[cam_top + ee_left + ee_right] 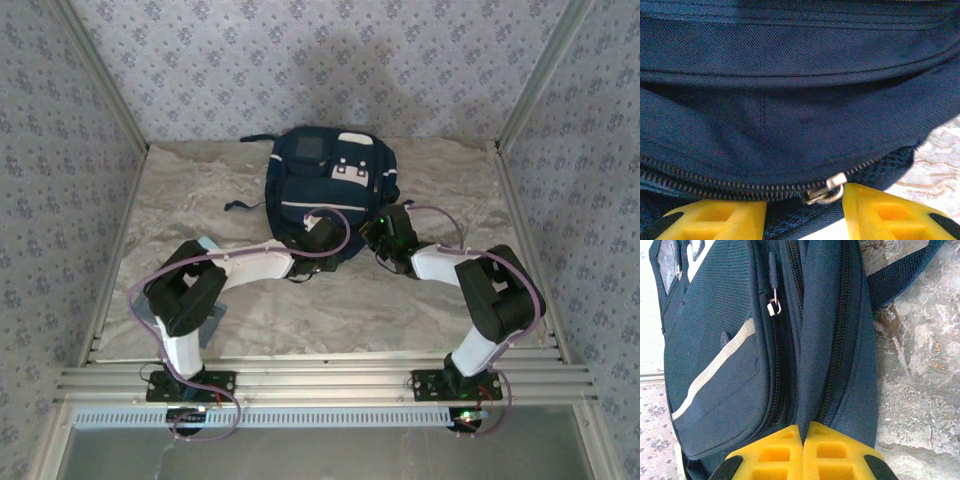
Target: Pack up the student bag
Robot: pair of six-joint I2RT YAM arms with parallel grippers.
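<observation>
- left fingers [852,215] apart; bag's zipped edge and a metal zip pull [827,189] sit in the gap, pull nearest the 3 o'clock finger, not pinched as far as I can see
- right fingers [803,452] pressed together, clamped on a thin fold of navy fabric between two zip lines of the student bag [730,340]
- right wrist view: second zip pull [773,306] at 11 o'clock from the fingers, white stripe across the front pocket, dark strap [895,280] running off at 1 o'clock onto the bench [920,390]
- top view: left fingers [322,238] at the bag's 6 o'clock edge, right fingers [378,236] at its 5 o'clock corner
- student bag [330,180] lies flat at 12 o'clock on the bench [200,200], near the far wall, front panel up
- flat light-blue item [208,243] at 9 o'clock, partly under the left arm, well apart from the bag
</observation>
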